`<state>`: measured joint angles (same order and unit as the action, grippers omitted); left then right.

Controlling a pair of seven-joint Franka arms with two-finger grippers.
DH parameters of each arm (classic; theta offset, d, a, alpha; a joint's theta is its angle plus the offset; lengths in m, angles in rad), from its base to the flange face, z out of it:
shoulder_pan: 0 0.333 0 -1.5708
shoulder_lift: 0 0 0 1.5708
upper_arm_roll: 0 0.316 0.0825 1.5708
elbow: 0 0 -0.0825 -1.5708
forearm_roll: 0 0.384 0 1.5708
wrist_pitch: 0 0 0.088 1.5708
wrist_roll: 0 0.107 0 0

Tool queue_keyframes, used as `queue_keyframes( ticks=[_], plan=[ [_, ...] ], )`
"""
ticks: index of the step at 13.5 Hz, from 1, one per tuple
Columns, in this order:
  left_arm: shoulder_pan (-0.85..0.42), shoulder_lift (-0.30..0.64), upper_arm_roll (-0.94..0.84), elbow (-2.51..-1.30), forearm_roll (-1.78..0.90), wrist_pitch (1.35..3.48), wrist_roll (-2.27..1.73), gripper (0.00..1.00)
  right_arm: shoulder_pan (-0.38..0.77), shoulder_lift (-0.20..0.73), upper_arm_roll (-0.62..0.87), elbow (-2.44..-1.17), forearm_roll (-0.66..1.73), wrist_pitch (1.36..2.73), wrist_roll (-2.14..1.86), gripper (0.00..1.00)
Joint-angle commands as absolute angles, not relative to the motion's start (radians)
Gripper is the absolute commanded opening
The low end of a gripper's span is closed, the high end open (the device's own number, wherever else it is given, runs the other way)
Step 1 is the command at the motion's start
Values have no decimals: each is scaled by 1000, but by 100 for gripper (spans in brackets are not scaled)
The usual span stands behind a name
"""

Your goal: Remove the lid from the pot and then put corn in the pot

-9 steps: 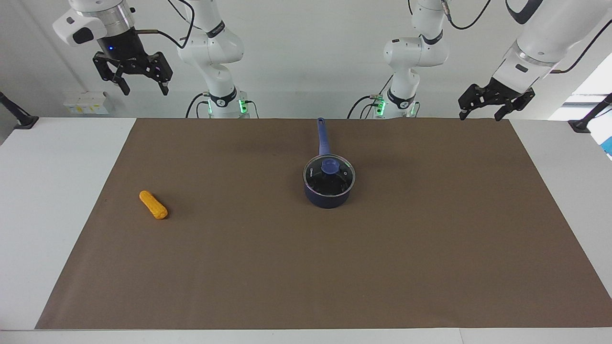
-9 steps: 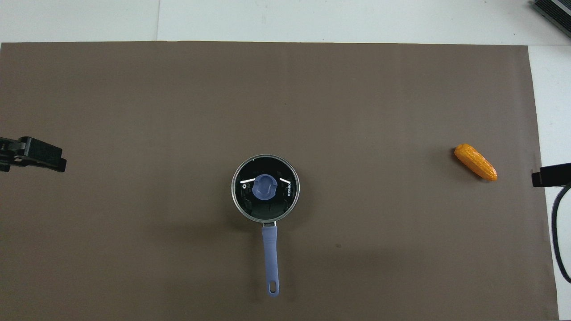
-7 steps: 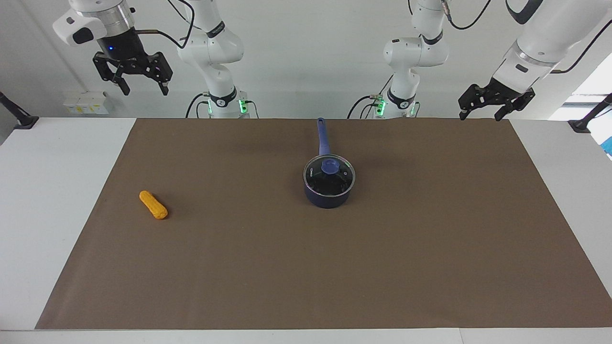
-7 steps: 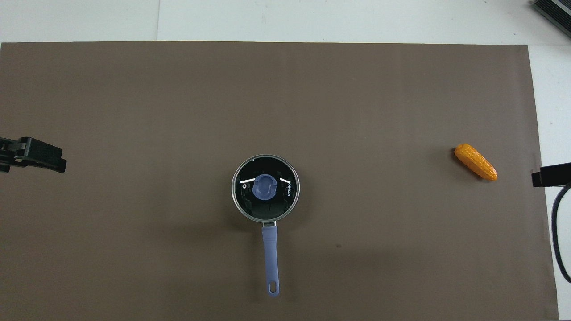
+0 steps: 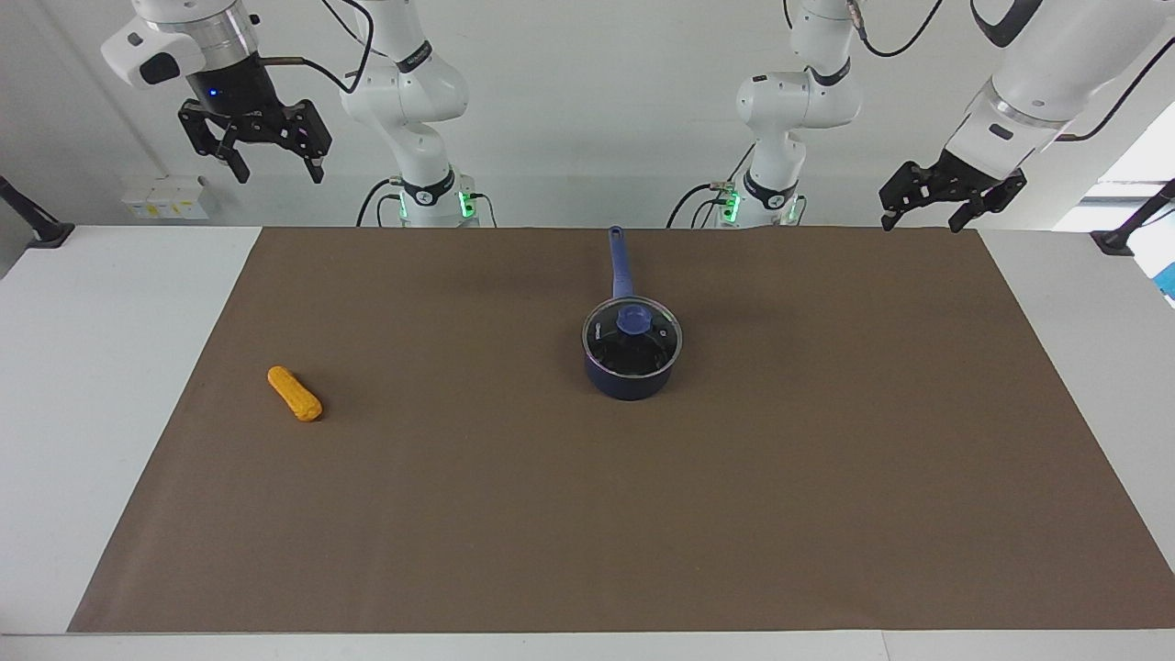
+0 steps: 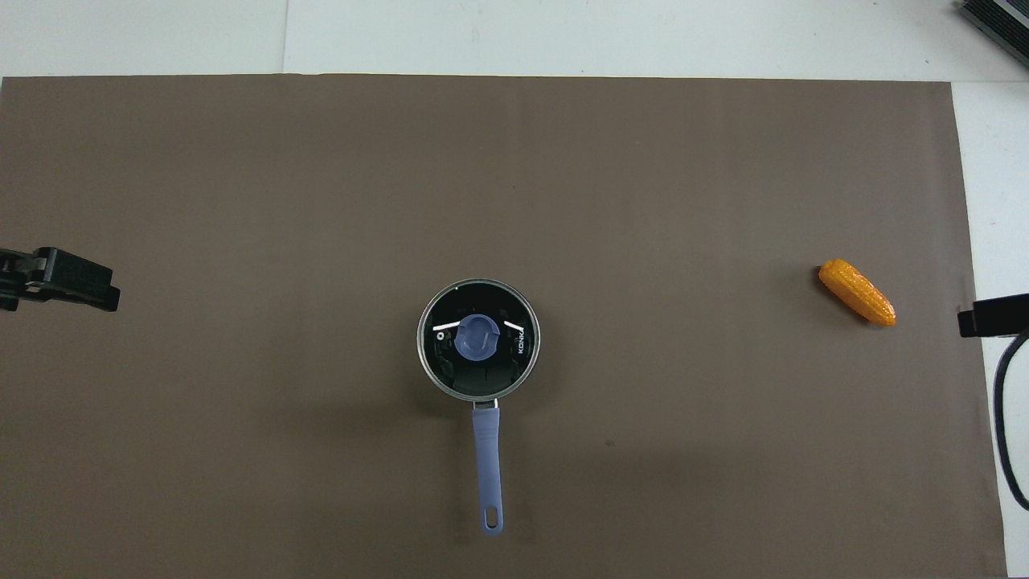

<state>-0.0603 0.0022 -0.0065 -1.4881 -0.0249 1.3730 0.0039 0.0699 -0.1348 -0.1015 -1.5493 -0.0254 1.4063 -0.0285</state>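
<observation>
On the brown mat (image 5: 826,477) sits the pot (image 5: 632,378), lid (image 5: 632,337) on; the corn (image 5: 294,393) lies well apart, toward the right arm's end. Both grippers, right (image 5: 273,170) and left (image 5: 921,220), hang raised over the table's ends with jaws apart, holding nothing.

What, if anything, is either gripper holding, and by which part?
Nothing. The left gripper and right gripper hang open in the air, while lid, pot and corn sit untouched.
</observation>
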Motion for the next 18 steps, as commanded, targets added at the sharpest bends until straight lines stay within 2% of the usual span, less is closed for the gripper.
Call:
queue_keyframes(
  ticks=[1,5,10,13,18],
  plan=[
    [-61,-37,-11,-1537,-15,1371,11,100,60,-150,-94,-1566,-18,1411,-15,100],
    [-84,-66,-25,-1598,-15,1417,6,100,58,-150,-97,-1566,-18,1408,-17,100],
    [-202,-61,-25,-1627,-15,1451,-12,100,63,-150,-87,-1568,-18,1424,-20,100],
    [-296,-60,-25,-1670,-15,1523,-159,100,71,-150,-86,-1574,-18,1456,-20,100],
    [-457,-42,-25,-1739,-15,1635,-271,100,72,-169,-63,-1566,-18,1407,-17,100]
  ],
)
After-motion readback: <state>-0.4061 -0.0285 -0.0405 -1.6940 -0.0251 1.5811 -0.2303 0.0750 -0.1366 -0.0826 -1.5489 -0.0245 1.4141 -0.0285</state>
